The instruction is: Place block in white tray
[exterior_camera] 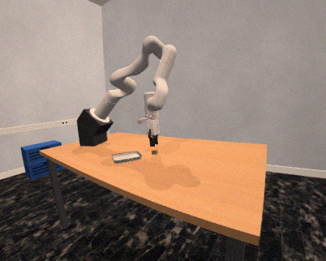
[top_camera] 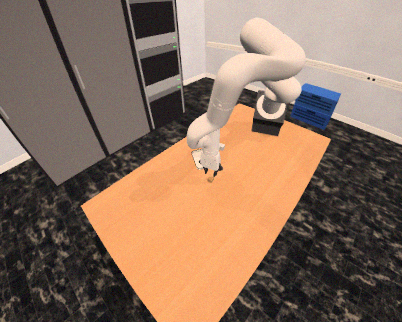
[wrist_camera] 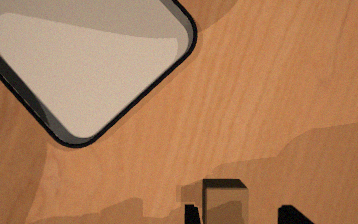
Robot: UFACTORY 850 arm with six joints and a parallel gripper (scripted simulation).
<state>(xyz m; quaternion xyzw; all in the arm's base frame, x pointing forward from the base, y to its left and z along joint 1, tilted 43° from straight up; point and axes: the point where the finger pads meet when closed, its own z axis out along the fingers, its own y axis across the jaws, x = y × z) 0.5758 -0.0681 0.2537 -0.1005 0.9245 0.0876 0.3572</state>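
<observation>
The block is a small wood-coloured cube lying on the table. It also shows in the top view and the exterior view. My gripper hangs a little above it, open and empty, fingers pointing down; it also shows in the exterior view. In the wrist view the block sits close to the left fingertip. The white tray with a dark rim lies flat on the table and is empty. It sits a short way from the block, to its left in the exterior view.
The arm's black base stands on the table's far corner. A blue crate sits on the floor beyond the table. Grey cabinets stand off to one side. The table edges are far from the block.
</observation>
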